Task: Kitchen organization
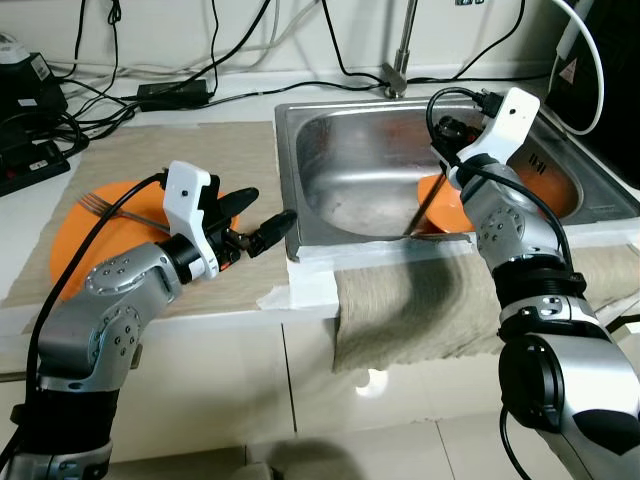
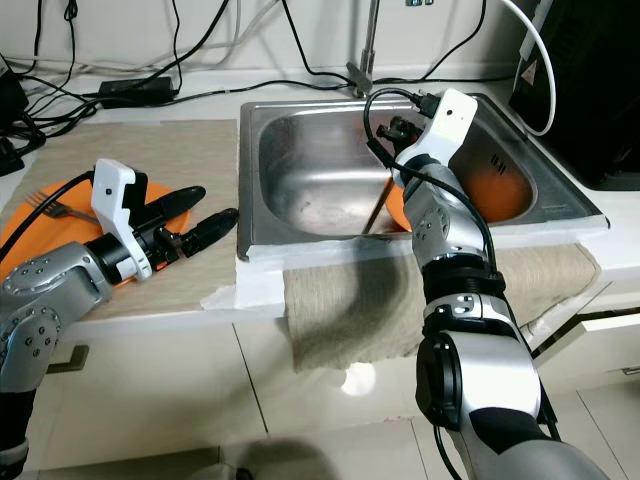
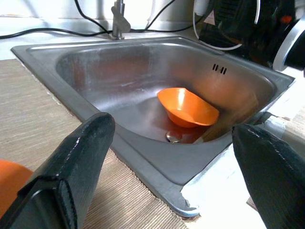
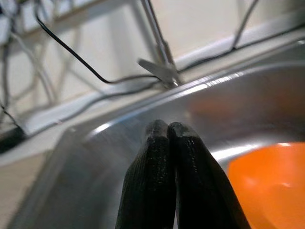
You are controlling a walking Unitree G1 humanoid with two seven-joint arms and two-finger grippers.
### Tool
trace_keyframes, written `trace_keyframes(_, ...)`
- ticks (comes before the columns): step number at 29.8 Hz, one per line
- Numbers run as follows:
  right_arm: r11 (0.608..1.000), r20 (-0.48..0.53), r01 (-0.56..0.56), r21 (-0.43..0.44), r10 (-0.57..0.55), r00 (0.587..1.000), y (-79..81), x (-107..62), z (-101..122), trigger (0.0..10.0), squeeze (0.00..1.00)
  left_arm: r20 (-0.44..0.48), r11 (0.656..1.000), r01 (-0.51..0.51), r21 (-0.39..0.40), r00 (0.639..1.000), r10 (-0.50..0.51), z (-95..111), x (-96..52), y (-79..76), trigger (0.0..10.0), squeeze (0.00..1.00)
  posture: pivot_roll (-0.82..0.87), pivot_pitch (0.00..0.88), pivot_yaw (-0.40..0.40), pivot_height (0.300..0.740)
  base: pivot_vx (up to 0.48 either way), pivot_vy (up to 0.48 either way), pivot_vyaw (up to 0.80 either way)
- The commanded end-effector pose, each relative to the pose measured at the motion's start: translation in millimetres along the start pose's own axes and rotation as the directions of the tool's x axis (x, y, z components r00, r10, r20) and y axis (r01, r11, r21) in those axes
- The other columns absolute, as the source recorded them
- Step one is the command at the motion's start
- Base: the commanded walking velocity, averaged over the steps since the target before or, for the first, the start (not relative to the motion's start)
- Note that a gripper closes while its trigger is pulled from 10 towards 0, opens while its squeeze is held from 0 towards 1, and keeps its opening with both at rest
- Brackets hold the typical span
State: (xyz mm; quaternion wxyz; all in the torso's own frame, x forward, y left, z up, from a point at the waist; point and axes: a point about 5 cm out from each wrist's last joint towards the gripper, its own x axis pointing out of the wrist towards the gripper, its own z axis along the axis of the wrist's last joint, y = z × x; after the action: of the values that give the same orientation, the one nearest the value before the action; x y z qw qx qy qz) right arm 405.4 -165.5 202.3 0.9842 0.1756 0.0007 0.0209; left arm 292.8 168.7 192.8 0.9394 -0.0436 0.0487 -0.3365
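An orange bowl (image 3: pixel 187 108) lies tilted on the floor of the steel sink (image 1: pixel 292 190), near the drain. My right gripper (image 4: pixel 170 139) is shut with nothing seen between its fingers; it hangs well above the sink, pointing toward the faucet (image 1: pixel 400 68). My left gripper (image 1: pixel 262 216) is open and empty, low over the beige mat (image 1: pixel 200 150) just left of the sink's rim. Behind it on the mat sits an orange plate (image 1: pixel 95 235) with a fork (image 1: pixel 105 208) lying on it.
A thin dark stick (image 1: pixel 424 208) leans in the sink beside the bowl. A beige cloth (image 1: pixel 400 300) hangs over the counter's front edge. Cables and a power strip (image 1: pixel 30 160) line the back left. A black appliance (image 1: pixel 600 60) stands at the right.
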Motion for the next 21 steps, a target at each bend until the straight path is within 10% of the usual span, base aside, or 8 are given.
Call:
trace_keyframes(1, 0.999, -0.022, 0.036, -0.027, -0.037, 0.999, -6.2, -1.0, -8.1, 0.0, 0.0, 0.004, 1.0, 0.004, 0.021, 1.0, -0.004, 4.1, 2.3, -1.3, 10.0, 0.0, 0.07, 0.029, 0.026, 0.74, 0.0, 0.0, 0.0)
trace_keyframes(5, 0.998, -0.05, 0.048, -0.048, -0.051, 0.997, -6.8, -1.1, -16.6, 0.0, 0.0, 0.002, 1.0, 0.004, 0.023, 1.0, -0.004, 4.1, 1.9, -1.6, 10.0, 0.0, 0.08, 0.033, 0.026, 0.74, 0.0, 0.0, 0.0)
trace_keyframes(6, 0.997, -0.062, 0.049, -0.054, -0.052, 0.997, -6.6, -1.4, -19.9, 2.7, 0.0, 0.002, 1.0, 0.004, 0.023, 1.0, -0.004, 4.1, 1.8, -1.8, 10.0, 0.0, 0.08, 0.034, 0.026, 0.74, 0.0, 0.0, 0.0)
trace_keyframes(7, 0.997, -0.062, 0.049, -0.054, -0.052, 0.997, -6.6, -1.4, -19.9, 2.7, 0.0, 0.002, 1.0, 0.004, 0.023, 1.0, -0.004, 4.1, 1.8, -1.8, 10.0, 0.0, 0.08, 0.034, 0.026, 0.74, 0.0, 0.0, 0.0)
trace_keyframes(8, 0.997, -0.071, 0.049, -0.063, -0.053, 0.996, -6.3, -1.6, -22.6, 7.5, 0.0, 0.001, 1.0, 0.004, 0.023, 1.0, -0.004, 4.0, 1.6, -2.0, 10.0, 0.0, 0.08, 0.035, 0.025, 0.74, 0.0, 0.0, 0.0)
trace_keyframes(10, 0.996, -0.085, 0.05, -0.072, -0.056, 0.995, -6.3, -2.2, -27.3, 10.0, 0.0, -0.001, 1.0, 0.004, 0.023, 1.0, -0.003, 3.6, 1.4, -2.0, 10.0, 0.0, 0.08, 0.04, 0.026, 0.74, 0.0, 0.0, 0.0)
trace_keyframes(21, 0.989, -0.049, -0.066, -0.129, 0.06, 0.997, 13.6, -0.2, -22.5, 10.0, 0.0, 0.013, 1.0, -0.014, 0.023, 1.0, 0.013, 5.3, 8.7, 0.2, 10.0, 0.0, 0.07, 0.0, 0.013, 0.74, 0.0, 0.0, 0.0)
